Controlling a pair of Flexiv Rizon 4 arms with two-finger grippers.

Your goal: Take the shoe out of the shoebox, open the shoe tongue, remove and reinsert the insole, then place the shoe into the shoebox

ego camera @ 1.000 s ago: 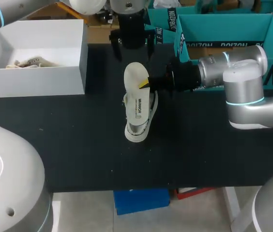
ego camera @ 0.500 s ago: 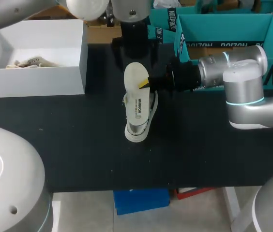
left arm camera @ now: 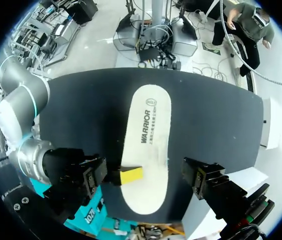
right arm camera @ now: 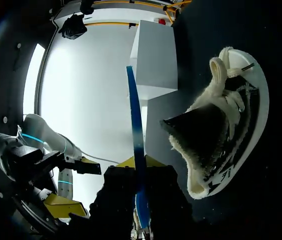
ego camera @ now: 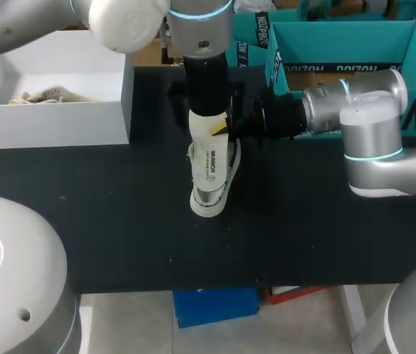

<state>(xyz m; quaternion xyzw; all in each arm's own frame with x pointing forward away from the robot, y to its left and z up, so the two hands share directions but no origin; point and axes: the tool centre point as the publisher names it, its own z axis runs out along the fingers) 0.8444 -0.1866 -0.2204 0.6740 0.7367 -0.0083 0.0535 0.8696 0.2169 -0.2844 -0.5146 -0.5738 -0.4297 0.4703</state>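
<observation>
Shoe [ego camera: 212, 184] lies nearest, about mid-table on the black table [ego camera: 105, 221]. It is out of the box. The head view shows its white sole rim, and its fleecy opening faces the right wrist camera. Just beyond it in the head view, the insole [left arm camera: 148, 135] is held in the air, clear of the shoe. Its pale face is up and roughly level. From the right wrist it shows edge-on as a thin blue strip, with the shoe off to one side of it. The right claw [right arm camera: 137, 165] reaches in from the right side and is clamped on one long edge of the insole. One yellow tip lies on the pale top face and the other is beneath. The left claw [right arm camera: 75, 186] hangs straight above the insole, pointing down at it. Its fingers [left arm camera: 206, 180] are spread wide to either side of the insole and grip nothing. The left arm hides the insole's far part in the head view. Farthest off, at the table's far left, stands the white shoebox [ego camera: 53, 118], open-topped and well apart from the shoe. A pale bundle [ego camera: 42, 96] lies inside it; I cannot tell what it is.
</observation>
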